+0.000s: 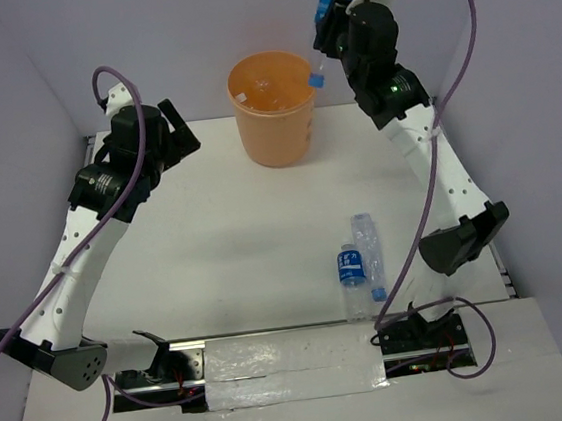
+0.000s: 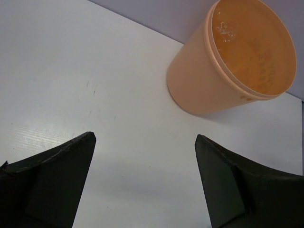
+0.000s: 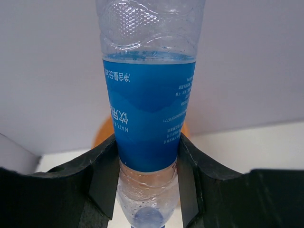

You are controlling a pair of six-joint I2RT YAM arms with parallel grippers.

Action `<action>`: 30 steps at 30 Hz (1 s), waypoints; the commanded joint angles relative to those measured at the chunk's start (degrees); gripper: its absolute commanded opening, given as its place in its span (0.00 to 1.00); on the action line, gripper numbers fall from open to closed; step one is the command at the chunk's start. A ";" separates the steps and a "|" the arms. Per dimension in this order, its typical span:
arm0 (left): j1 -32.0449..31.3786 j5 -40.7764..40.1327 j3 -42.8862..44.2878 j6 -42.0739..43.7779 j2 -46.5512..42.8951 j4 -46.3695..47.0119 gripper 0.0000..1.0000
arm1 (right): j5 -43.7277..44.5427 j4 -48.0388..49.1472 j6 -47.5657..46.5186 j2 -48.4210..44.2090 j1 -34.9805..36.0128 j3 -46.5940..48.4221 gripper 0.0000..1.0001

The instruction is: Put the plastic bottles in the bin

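Note:
The orange bin [image 1: 273,111] stands at the back middle of the table. My right gripper [image 1: 327,33] is shut on a blue-labelled plastic bottle [image 1: 326,5], held cap down above the bin's right rim. In the right wrist view the bottle [image 3: 149,118] sits squeezed between the pads of the right gripper [image 3: 147,175], with the bin [image 3: 99,135] partly hidden behind it. Two more bottles lie side by side at the near right, one labelled [image 1: 349,267] and one clear [image 1: 367,242]. My left gripper [image 1: 184,132] is open and empty, left of the bin [image 2: 199,80].
Something clear and crinkly glints inside the bin [image 2: 225,31]. White walls close in the table at the back and both sides. A taped rail [image 1: 287,366] with the arm bases runs along the near edge.

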 commanded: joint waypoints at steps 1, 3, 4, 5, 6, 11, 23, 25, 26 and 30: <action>0.27 1.63 1.57 -1.65 -1.65 -0.28 0.99 | 6.92 2.90 -4.84 8.88 2.25 8.23 0.42; 0.27 2.25 1.48 -2.01 -1.74 -0.72 0.99 | 8.34 3.60 -5.19 15.19 3.04 15.94 0.42; 0.27 2.51 1.57 -2.27 -1.83 -1.51 0.99 | 8.60 4.65 -4.93 16.88 3.22 18.08 0.42; 0.27 2.34 1.66 -2.62 -2.01 -1.95 0.99 | 8.78 5.79 -4.93 18.12 3.57 19.50 0.42; 0.27 2.25 1.40 -2.80 -2.36 -2.39 0.99 | 9.13 9.98 -5.10 19.43 4.01 19.08 0.44; 0.36 3.13 0.34 -3.59 -3.68 -3.09 0.99 | 10.10 18.81 -5.98 22.16 4.89 17.57 0.44; 0.36 0.75 0.34 -4.03 -4.20 -4.77 0.99 | 10.10 19.96 -10.91 27.53 7.70 13.45 0.58; 0.36 1.46 0.34 -3.94 -4.21 -4.33 0.99 | 9.83 19.17 -11.34 27.01 7.88 12.66 0.67; 0.27 1.55 0.34 -4.03 -4.21 -4.24 0.99 | 9.92 19.16 -11.69 25.88 8.23 12.05 0.76; 0.27 1.46 0.69 -3.68 -3.50 -4.06 0.99 | 10.62 19.96 -13.72 20.43 8.50 7.92 0.87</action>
